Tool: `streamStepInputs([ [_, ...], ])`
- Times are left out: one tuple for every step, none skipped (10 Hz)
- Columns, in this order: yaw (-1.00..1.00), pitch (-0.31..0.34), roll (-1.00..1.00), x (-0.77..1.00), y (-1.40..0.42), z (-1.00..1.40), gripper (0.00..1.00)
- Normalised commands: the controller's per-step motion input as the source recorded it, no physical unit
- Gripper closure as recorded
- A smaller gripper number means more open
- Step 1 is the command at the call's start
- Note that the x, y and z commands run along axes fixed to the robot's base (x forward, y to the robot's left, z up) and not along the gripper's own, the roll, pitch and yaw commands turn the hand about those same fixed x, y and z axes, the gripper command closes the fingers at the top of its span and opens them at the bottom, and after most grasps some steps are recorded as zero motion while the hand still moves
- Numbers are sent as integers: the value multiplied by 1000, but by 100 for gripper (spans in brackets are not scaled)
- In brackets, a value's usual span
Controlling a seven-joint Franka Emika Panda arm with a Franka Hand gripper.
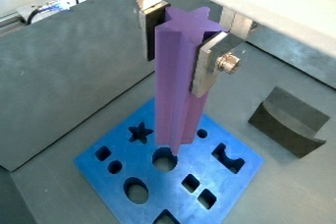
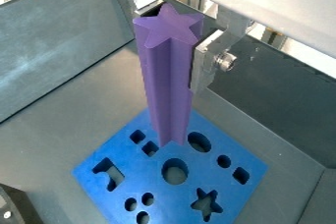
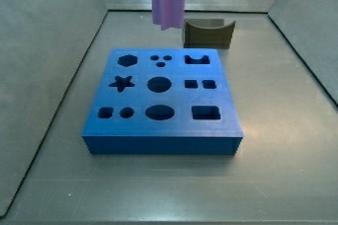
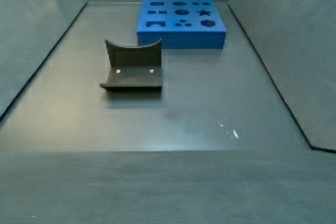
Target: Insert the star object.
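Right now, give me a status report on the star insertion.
Claw shut on the star object, upright, above the blue block. Star hole open, not yet entered. Dark olive block sits behind, clear of the path.

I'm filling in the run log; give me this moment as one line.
gripper: shut on star object | star object: upright, above blue block | star hole: empty | insertion: not yet done

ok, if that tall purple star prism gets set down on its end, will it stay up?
Probably tippy: the tall lavender star-section prism is long against its narrow end. It looks rigid, hanging straight from the end effector above the blue block with cut-out holes. The flat ridged sides likely stop rolling if it falls.
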Motion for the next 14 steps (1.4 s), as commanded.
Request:
streamStepInputs([
  [0, 0, 0, 0, 0, -26, 100],
  [-11, -23, 89, -149, 0, -123, 100],
  [-54, -43, 213, -357, 0, -349, 100],
  [0, -96, 199, -523, 0, -534, 100],
  [26, -131, 226, -511, 0, -666, 100],
  [354, -136, 297, -357, -46, -680, 100],
  [586, -127, 271, -291, -54, -617, 100],
  [623, -84, 179, -223, -20, -569, 100],
  [620, -49, 111, -214, 0, -534, 100],
  [517, -30, 6, -197, 0, -477, 100],
  [11, 0, -89, -120, 9, -280, 100],
  [0, 0, 40, 0, 0, -189, 100],
  [0, 0, 44, 0, 0, -340, 100],
  [11, 0, 0, 0, 43, -309, 100],
])
